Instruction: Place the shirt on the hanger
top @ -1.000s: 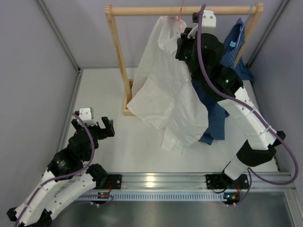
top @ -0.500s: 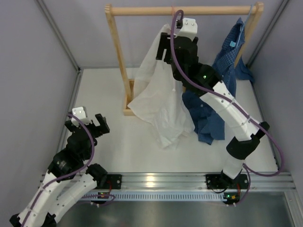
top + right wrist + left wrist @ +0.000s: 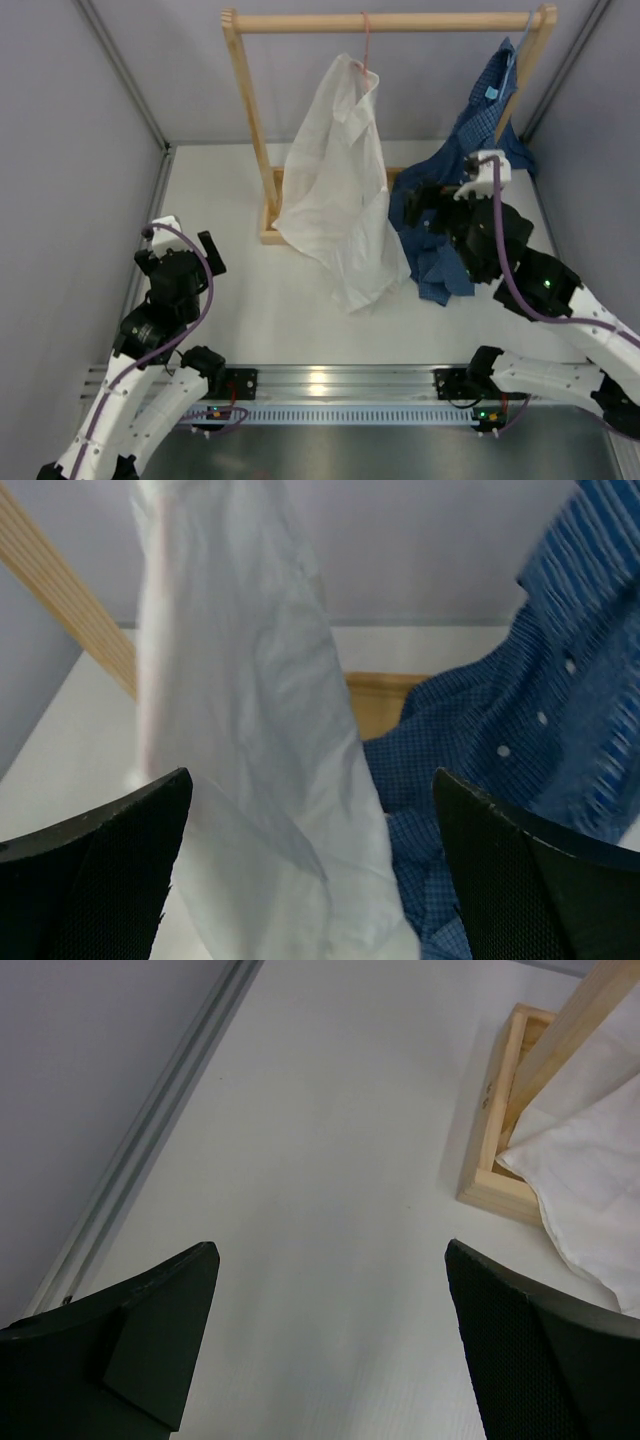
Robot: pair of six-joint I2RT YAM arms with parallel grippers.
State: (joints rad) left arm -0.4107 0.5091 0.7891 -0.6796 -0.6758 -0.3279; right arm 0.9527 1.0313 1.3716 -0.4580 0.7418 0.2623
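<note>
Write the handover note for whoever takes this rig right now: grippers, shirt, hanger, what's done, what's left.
Left gripper: open, empty, over the left side of the table, clear of the rack.
Right gripper: open, empty, facing the white shirt, close to the blue checked shirt.
White shirt: hangs bunched from the pink hanger, whose hook is over the wooden rail.
Done: the shirt is up on the hanger and neither gripper holds it.
Left: cloth hides the hanger's frame, so check that both shoulders sit on it and straighten if not.
</note>
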